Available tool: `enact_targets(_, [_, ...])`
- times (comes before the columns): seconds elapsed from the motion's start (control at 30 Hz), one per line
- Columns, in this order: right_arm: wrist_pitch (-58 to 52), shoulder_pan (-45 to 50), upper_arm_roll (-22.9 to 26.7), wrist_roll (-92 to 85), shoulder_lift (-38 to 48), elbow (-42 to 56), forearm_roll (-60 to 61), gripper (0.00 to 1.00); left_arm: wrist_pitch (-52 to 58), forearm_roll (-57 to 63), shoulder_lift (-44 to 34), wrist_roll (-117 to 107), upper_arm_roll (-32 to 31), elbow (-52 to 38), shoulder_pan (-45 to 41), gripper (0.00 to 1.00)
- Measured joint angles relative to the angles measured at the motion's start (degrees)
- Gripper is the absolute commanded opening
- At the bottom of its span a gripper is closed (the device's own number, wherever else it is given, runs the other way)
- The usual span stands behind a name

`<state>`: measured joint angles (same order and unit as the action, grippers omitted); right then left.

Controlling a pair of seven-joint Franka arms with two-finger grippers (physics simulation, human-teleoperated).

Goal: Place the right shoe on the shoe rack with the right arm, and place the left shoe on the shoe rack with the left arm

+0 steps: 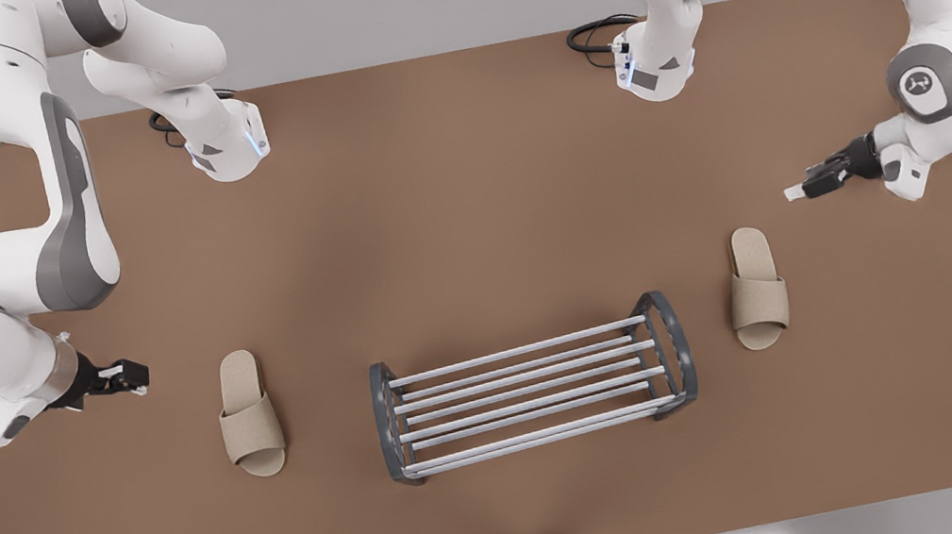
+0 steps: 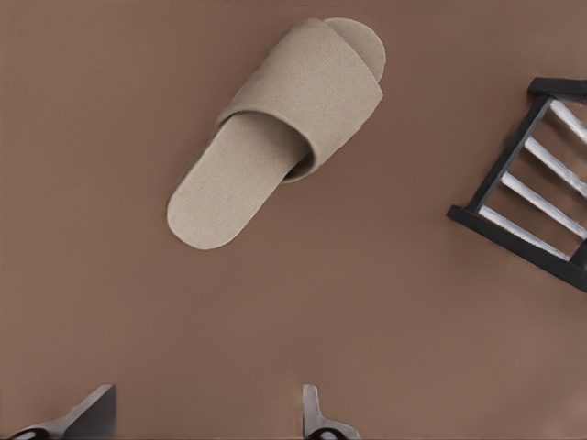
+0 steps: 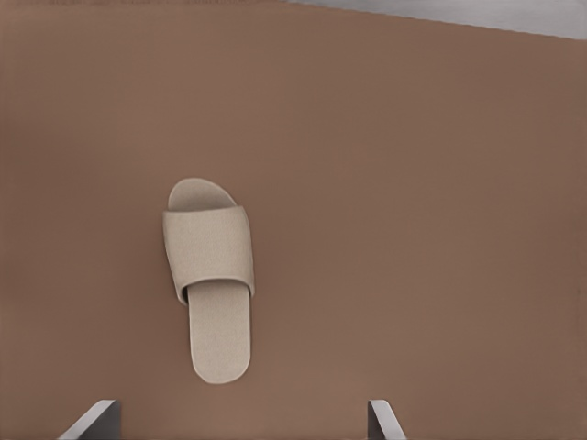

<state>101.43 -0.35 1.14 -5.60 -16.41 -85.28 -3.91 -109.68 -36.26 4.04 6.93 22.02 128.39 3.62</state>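
Front view: I see the left gripper (image 1: 800, 190), jaws spread and empty, near the beige fabric left slipper (image 1: 758, 299). The right gripper (image 1: 132, 374) is likewise beside the right slipper (image 1: 251, 417). The dark-grey metal shoe rack (image 1: 518, 350) stands between the slippers.

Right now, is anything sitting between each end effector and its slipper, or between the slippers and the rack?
Nothing visible. Bare table lies between the left end effector and its slipper, the right end effector and its slipper, and each slipper and the rack.
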Motion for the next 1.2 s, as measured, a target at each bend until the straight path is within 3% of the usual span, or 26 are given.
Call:
enact_targets(0.07, [0.20,0.00,0.00,-0.13,0.00,0.01,0.00,1.00,-11.60,-30.84,0.51,10.77,-0.72,7.65,1.88,1.00])
enact_targets(0.2, [0.45,0.03,0.01,-0.35,0.01,0.01,0.00,1.00,-23.71,-80.59,1.12,36.54,-1.03,16.92,-10.39,1.00])
enact_targets(0.27, [1.54,0.69,-0.34,-0.43,0.39,-0.77,-0.87,1.00,-25.00,-96.10,3.98,48.65,-1.14,18.47,-10.77,1.00])
enact_targets(0.37, [7.54,3.33,-0.65,-2.30,-0.02,-5.48,-3.96,1.00,-25.02,-109.37,5.49,64.50,-1.76,18.87,-8.60,1.00])
enact_targets(0.43, [12.61,6.61,-0.56,-4.42,-0.62,-10.16,-10.98,1.00,-24.56,-115.30,6.27,73.67,-2.67,18.86,-8.86,1.00])
enact_targets(0.53, [29.54,3.82,-0.03,-7.74,2.15,-26.60,-24.48,1.00,-24.09,-121.36,7.49,85.56,-4.27,18.84,-8.66,1.00])
enact_targets(0.73, [57.88,-0.02,0.05,-8.58,2.22,-32.43,-64.39,1.00,-23.79,-129.75,8.93,101.09,-8.82,18.57,-9.00,1.00])
enact_targets(0.83, [61.87,0.19,-2.81,-0.66,1.77,-32.95,-95.41,1.00,-23.71,-129.75,9.86,106.11,-9.07,18.40,-8.93,1.00])
enact_targets(0.93, [64.06,-0.92,-4.74,9.86,0.98,-36.17,-116.93,1.00,-23.65,-129.75,11.20,109.63,-10.30,17.28,-8.83,1.00])
enact_targets(1.03, [63.99,-2.24,-6.81,22.21,0.31,-39.60,-133.40,1.00,-23.69,-129.75,13.30,111.07,-12.86,15.64,-8.91,1.00])
enact_targets(1.2, [61.09,-5.84,-11.34,44.23,-1.90,-43.67,-151.08,1.00,-23.95,-129.75,14.71,111.65,-13.73,13.22,-8.59,1.00])
